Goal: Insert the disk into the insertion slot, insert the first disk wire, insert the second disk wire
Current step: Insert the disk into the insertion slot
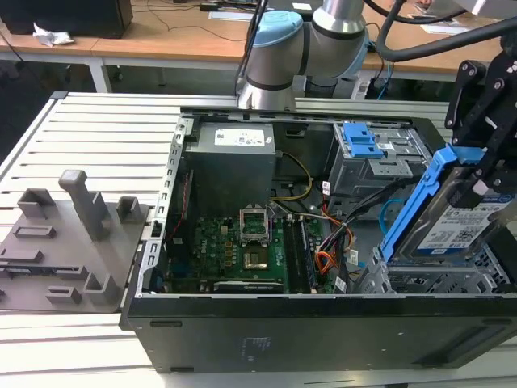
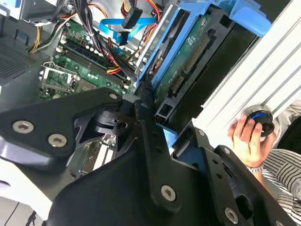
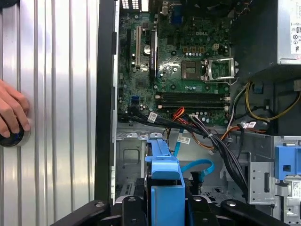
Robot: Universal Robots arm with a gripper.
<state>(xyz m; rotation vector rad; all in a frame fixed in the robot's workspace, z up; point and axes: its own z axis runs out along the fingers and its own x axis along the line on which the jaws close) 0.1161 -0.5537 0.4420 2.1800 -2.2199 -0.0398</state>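
Exterior view: an open computer case point(image 1: 323, 331) lies on a slatted metal tabletop point(image 1: 105, 137), with a grey fixture plate point(image 1: 65, 242) beside it on the exterior view's left. At the exterior view's right, the black pincer point(image 1: 478, 179) is clenched on the disk point(image 1: 464, 230), which sits in a blue plastic carrier point(image 1: 420, 202). The disk is tilted. Its lower end is down at the insertion slot point(image 1: 440, 279), the perforated grey bay in the near right corner of the case, and its upper end is raised clear of the bay. It is not lying flat in the slot. A separate grey cage with blue tabs point(image 1: 388, 170) stands just behind the slot, apart from the disk. The green circuit board point(image 1: 230, 250) occupies the case floor toward the exterior view's left, and a blue cable point(image 1: 389, 214) and orange wires point(image 1: 323, 260) lie loose between the board and the slot. In the first wrist view the pincer point(image 3: 164, 207) grips the blue carrier from both sides, with a blue flat cable point(image 3: 197, 167) and a black wire bundle point(image 3: 221, 150) lying close beyond it. In the second wrist view the disk's green underside point(image 2: 188, 61) faces the camera. In both wrist views a person's hand point(image 3: 11, 115) point(image 2: 244, 136) rests on a round black knob point(image 2: 261, 120) on the tabletop outside the case.
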